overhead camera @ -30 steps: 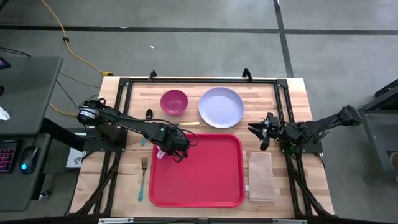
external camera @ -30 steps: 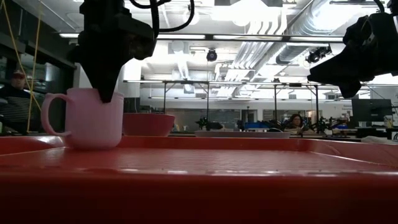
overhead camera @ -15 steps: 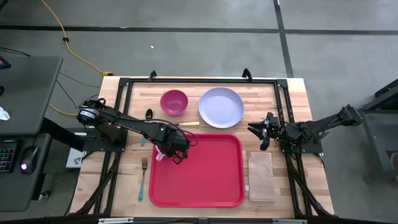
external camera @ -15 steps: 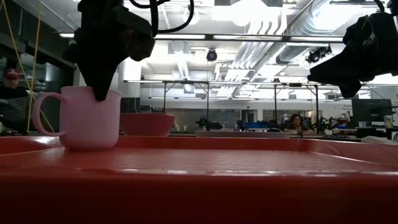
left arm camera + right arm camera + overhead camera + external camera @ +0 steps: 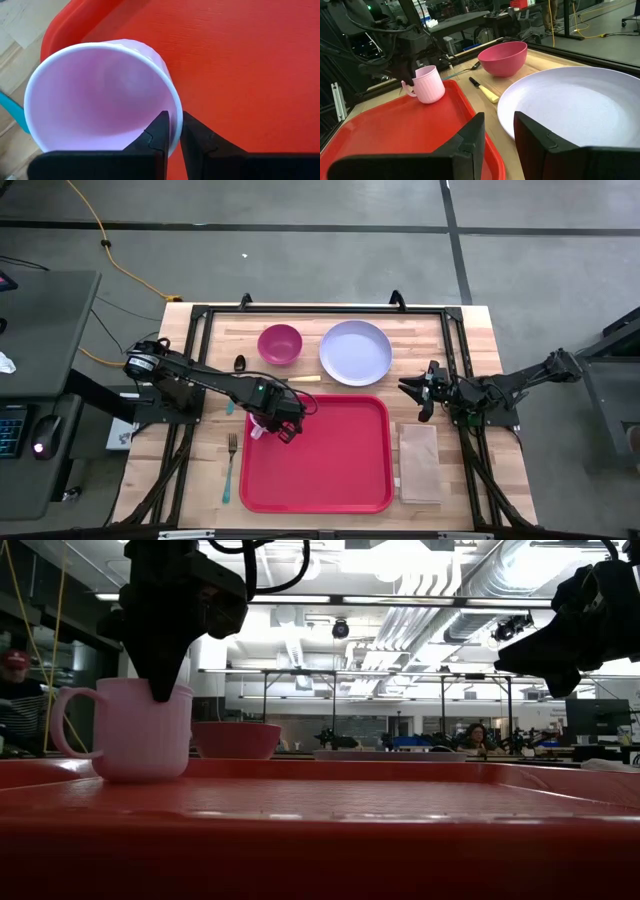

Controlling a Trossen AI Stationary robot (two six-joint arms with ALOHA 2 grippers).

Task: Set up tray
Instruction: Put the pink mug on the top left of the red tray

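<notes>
A pale pink mug stands upright on its base in the far left corner of the red tray, its handle toward the table's left. My left gripper comes down from above and is shut on the mug's rim. In the high view it covers most of the mug. My right gripper waits open and holds nothing, raised off the table's right side beside the plate. My left gripper pinches the mug's wall at the rim, on the side away from the handle. One finger is inside the mug and one outside. The fingers point straight down. The mug stays upright with its base on the tray.
Behind the tray lie a magenta bowl, a lavender plate and a knife. A teal-handled fork lies left of the tray, a tan napkin right of it. Most of the tray's floor is bare.
With my left gripper still on its rim, the mug has slid a little toward the table's left and its handle has swung out slightly. It stays upright on the tray.
</notes>
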